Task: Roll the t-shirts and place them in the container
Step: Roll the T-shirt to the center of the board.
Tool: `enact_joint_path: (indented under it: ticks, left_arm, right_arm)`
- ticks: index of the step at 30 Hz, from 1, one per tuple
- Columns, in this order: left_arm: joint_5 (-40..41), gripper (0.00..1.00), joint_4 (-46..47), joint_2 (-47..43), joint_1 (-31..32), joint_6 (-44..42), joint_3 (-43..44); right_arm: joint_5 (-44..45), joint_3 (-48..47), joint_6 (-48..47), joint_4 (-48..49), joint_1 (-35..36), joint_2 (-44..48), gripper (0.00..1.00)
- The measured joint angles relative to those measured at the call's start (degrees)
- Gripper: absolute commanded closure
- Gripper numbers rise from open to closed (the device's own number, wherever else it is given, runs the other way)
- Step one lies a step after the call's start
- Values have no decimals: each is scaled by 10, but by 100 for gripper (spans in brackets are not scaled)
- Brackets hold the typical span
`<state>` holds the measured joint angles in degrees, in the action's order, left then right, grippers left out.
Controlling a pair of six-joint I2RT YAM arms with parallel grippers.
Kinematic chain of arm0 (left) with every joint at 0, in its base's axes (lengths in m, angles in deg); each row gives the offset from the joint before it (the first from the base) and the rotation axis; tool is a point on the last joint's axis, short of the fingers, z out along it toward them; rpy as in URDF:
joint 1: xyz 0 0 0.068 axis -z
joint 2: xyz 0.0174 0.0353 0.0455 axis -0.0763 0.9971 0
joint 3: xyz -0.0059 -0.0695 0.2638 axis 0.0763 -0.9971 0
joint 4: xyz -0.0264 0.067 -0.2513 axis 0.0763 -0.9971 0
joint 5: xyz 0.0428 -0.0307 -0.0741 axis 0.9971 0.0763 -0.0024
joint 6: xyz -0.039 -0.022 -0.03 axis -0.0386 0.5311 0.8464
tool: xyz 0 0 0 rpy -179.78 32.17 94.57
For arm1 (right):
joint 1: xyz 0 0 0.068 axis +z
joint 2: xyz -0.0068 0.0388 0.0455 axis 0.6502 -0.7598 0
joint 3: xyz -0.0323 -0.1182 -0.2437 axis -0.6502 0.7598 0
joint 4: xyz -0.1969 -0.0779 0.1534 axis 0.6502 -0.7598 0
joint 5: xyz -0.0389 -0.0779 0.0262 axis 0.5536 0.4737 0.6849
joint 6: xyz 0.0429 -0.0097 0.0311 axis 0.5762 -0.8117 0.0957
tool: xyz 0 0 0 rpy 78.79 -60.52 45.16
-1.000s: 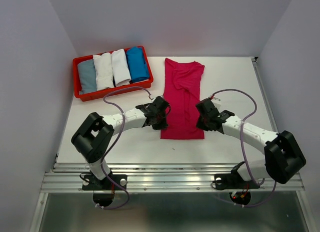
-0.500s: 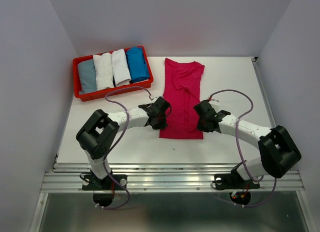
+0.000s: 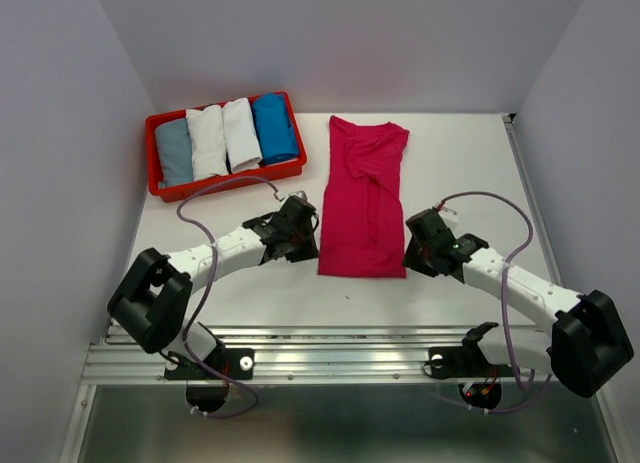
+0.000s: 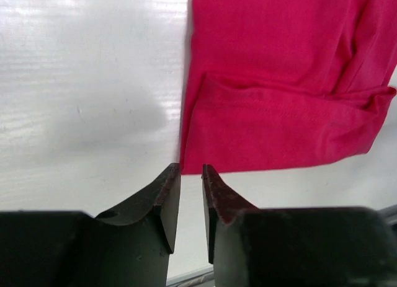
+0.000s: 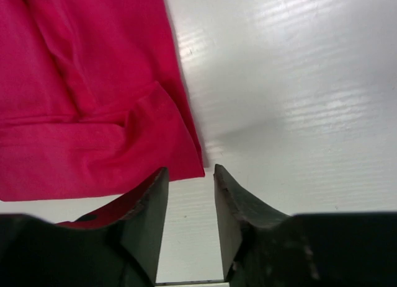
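my left gripper [image 4: 190, 169] and right gripper [image 5: 191, 170] hover at the near corners of the magenta t-shirt [image 3: 362, 198], which lies folded in a long strip at centre. both are slightly parted and grasp nothing. the cloth looks light, soft and limp, so i'd pinch the doubled near hem. four rolled shirts [image 3: 210, 141] fill the red tray [image 3: 280, 169], far left.

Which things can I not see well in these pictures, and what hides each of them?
- Top view: the jaws of both arms, hidden under their own wrists.
- Both wrist views: the collar end of the pink shirt, cut off by the top edge; the tray is out of frame.
- Top view: the lower parts of the rolled shirts, hidden by the tray walls and by each other.
- All views: what is folded beneath the pink shirt, covered by its own cloth.
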<state>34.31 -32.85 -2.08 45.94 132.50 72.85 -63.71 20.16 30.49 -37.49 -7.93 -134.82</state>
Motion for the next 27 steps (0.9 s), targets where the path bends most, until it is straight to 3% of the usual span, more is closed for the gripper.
enact_joint_path:
  ticks: [1,3,12,18,23,26,27]
  left_arm:
    - [-13,42,7,-10,0,10,-16]
    - [-26,37,18,-19,0,17,-40]
    - [-92,44,97,-14,0,59,-125]
    - [-111,49,141,-10,0,77,-140]
    - [-118,64,161,3,0,85,-140]
    - [-120,87,164,11,0,86,-140]
    - [-120,100,164,14,0,89,-140]
  right_arm:
    - [-12,11,6,4,-1,0,48]
    - [-34,38,27,11,-2,3,46]
    - [-85,108,84,68,-20,11,46]
    - [-105,126,95,114,-35,13,53]
    - [-115,132,98,143,-41,4,73]
    - [-119,132,99,146,-41,-1,88]
    - [-119,132,98,147,-42,-2,94]
